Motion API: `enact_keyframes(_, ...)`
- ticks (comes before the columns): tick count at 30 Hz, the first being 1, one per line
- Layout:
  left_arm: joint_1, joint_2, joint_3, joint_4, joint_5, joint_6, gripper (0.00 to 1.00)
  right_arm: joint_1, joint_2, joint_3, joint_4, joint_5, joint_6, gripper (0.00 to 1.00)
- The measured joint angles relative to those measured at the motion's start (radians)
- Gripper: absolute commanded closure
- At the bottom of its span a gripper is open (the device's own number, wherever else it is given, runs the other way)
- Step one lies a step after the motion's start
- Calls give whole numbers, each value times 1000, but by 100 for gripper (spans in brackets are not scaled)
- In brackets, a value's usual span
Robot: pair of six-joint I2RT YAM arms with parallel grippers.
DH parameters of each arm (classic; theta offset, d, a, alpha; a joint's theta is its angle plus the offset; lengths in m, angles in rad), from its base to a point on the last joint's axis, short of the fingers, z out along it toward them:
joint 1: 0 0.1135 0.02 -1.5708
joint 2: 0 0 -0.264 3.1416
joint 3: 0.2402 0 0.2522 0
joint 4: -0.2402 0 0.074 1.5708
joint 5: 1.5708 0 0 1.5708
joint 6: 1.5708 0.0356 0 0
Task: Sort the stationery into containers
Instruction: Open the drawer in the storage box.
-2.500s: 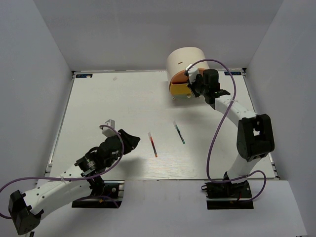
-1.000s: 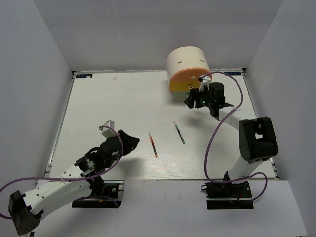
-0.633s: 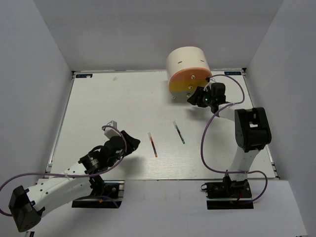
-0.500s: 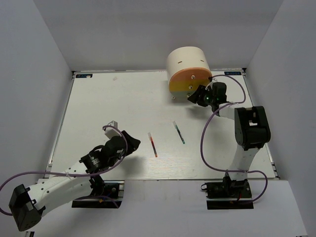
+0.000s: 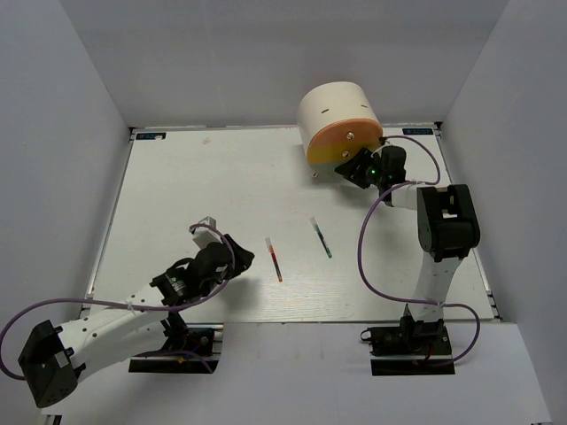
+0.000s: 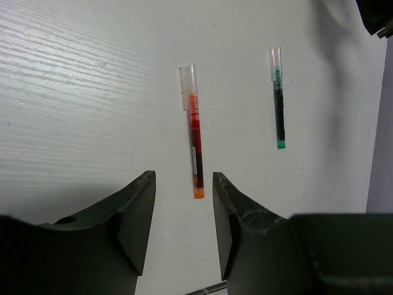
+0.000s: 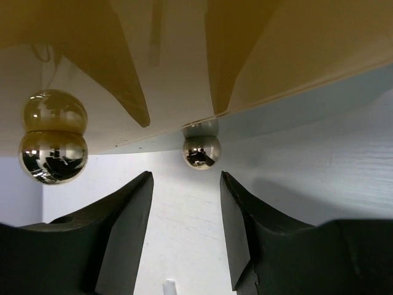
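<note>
The right gripper point(image 7: 185, 178) sat at the cream half-cylinder desk unit point(image 5: 330, 111), jaws parted before a small shiny metal knob point(image 7: 202, 151). Well apart from that unit, the left gripper point(image 6: 182, 181) stood open and empty, just short of the thin red pen point(image 6: 194, 147), with the thin green pen point(image 6: 279, 104) beside it.

Robot lab test cell, not home or office. Plain grey panels point(image 5: 80, 133) wall white table point(image 5: 221, 177) at 9, 12, 3 o'clock. Left arm point(image 5: 115, 320), right arm point(image 5: 443, 230) bolted to black base plates point(image 5: 412, 359) at 6 o'clock edge. Purple cables point(image 5: 360, 252) loop loose.
</note>
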Motion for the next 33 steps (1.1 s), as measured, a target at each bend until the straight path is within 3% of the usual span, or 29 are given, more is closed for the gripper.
enact_keyframes(13, 0, 34, 2, 28, 0, 0, 47, 0, 0, -1, 19, 3, 145, 54)
enact_keyframes(33, 0, 71, 19, 42, 4, 0, 47, 0, -13, -49, 42, 35, 230, 54)
